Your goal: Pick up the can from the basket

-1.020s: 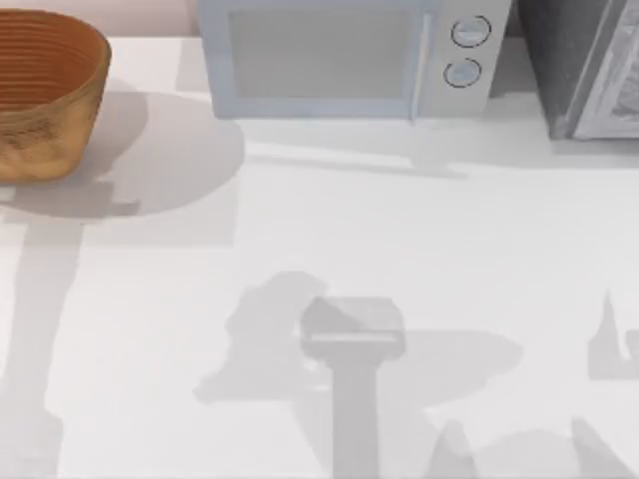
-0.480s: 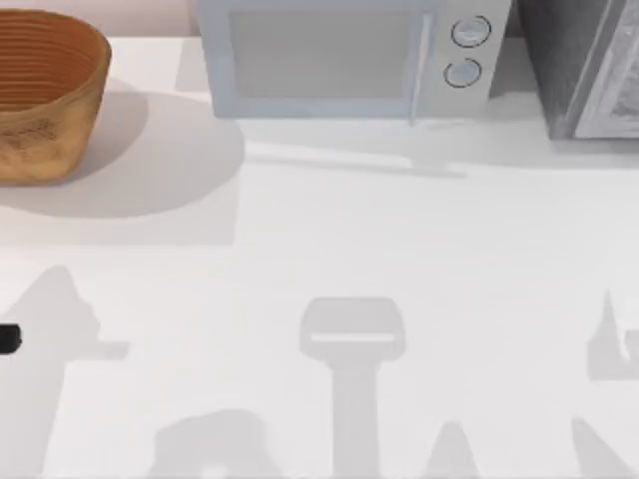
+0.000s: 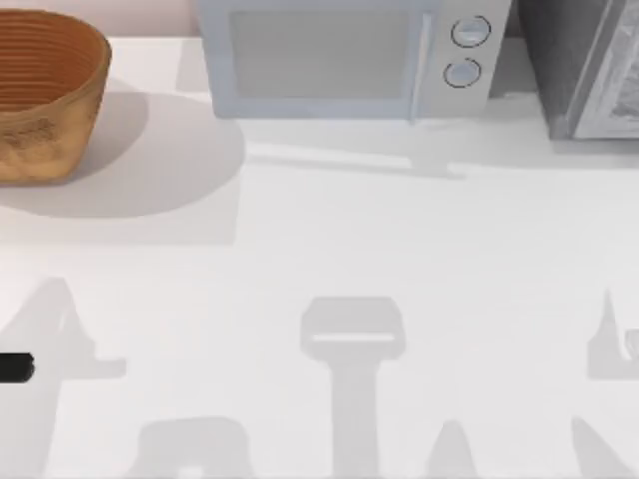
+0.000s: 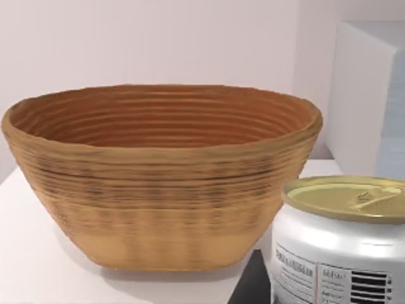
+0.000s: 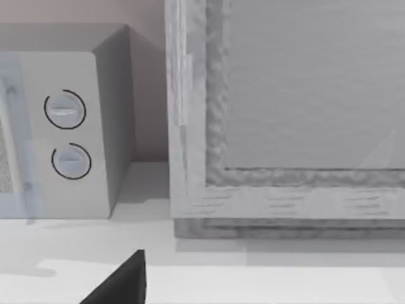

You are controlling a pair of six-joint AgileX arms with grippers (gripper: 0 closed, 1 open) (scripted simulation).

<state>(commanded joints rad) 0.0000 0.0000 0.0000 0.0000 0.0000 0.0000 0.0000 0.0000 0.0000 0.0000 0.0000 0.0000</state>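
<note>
A white table (image 3: 329,230) fills the scene, crossed by soft grey shadows. At its far edge stands a pale microwave (image 3: 344,58) with 2 round dials (image 3: 467,50); a grey textured cabinet (image 3: 584,65) sits right of it. Behind is a pinkish wall (image 4: 152,44).

Overhead view; low, close wrist views

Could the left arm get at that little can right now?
Probably yes. The can sits close before the left wrist camera, outside the basket, nothing between. The left tool is at the table's left edge; the right arm idles facing the grey cabinet.
</note>
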